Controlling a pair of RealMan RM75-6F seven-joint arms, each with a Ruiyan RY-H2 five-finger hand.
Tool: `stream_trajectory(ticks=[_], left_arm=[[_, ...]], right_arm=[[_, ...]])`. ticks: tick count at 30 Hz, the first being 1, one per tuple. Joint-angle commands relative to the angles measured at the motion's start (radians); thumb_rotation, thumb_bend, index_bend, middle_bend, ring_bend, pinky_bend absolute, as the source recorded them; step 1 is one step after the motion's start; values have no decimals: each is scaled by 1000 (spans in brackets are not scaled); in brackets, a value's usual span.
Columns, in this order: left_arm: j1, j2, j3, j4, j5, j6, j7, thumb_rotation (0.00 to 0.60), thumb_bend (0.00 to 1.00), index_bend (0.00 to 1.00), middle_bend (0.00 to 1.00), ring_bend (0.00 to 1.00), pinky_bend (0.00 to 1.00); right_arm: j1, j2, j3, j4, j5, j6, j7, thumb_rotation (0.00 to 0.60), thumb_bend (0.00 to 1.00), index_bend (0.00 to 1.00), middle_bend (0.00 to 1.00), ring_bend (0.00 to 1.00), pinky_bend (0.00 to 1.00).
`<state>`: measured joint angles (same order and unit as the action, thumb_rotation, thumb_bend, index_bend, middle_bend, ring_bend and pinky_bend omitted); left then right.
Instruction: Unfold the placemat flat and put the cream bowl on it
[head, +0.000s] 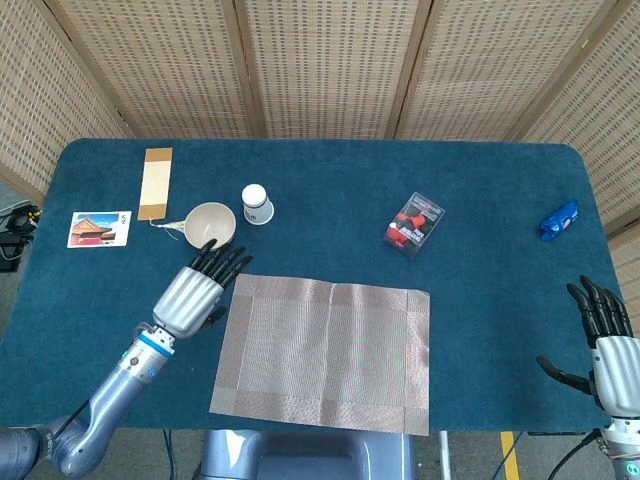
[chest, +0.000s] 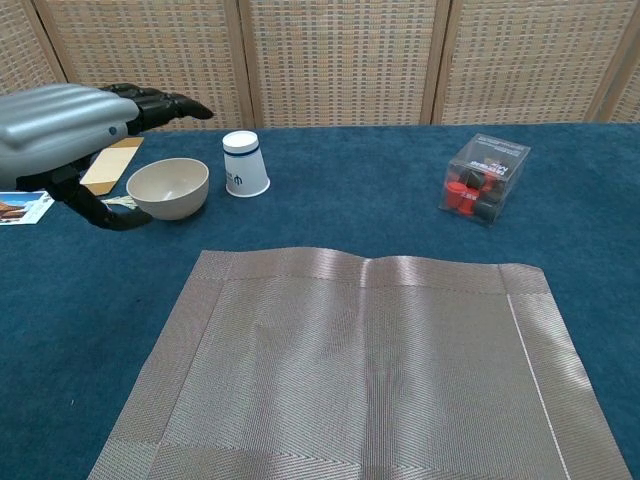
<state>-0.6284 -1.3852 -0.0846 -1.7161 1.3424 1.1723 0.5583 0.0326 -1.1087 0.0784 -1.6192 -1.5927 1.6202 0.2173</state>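
In front of me stands a table (head: 330, 180) covered in dark blue carpet-like cloth with rounded far corners. Behind its far edge runs a folding screen (head: 320, 60) of woven cane panels in light wooden frames, filling the whole back of both views. Past the table's left edge I see grey floor (head: 12, 215) with black cables. The light is even and soft.

Left hand (head: 193, 290) is up over the table's left side, fingers spread, holding nothing. Right hand (head: 607, 335) hangs open off the near right corner.
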Motion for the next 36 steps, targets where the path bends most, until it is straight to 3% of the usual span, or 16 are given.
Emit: stream_trajectory(ticks=[1, 11, 36], left_arm=[[-2, -57, -51, 109, -62, 15, 16, 600, 296, 106, 0, 0, 0], [-24, -141, -88, 290, -137, -25, -19, 600, 299, 257, 0, 0, 0], [-82, -303, -107, 649, -217, -148, -67, 600, 307, 377, 0, 0, 0]], right_arm=[[2, -3, 2, 4, 7, -6, -2, 600, 158, 58, 0, 0, 0], [9, -12, 10, 18, 32, -25, -10, 600, 158, 58, 0, 0, 0], [16, -26, 27, 43, 83, -52, -34, 600, 158, 64, 0, 0, 0]])
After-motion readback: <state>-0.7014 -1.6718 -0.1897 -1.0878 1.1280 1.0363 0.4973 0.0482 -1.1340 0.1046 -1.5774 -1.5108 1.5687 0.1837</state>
